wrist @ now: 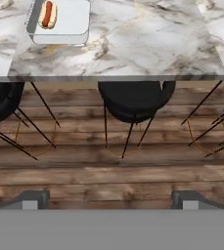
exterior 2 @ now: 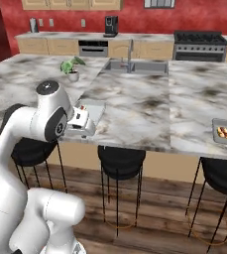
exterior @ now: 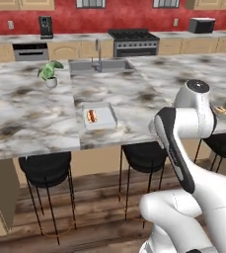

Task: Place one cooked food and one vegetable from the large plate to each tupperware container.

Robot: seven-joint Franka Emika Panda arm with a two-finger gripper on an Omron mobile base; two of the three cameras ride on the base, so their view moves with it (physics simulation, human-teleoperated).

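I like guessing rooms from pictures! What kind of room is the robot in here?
It looks like a kitchen. There is a stove against the red back wall, a sink set in the marble counter, and black stools tucked underneath.

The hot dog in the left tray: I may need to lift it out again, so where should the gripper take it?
Grip the hot dog across its middle, coming straight down from above. It lies flat and lengthwise by one wall of the tupperware container, whose raised rim blocks a side approach. The open gripper should probably straddle its narrow width.
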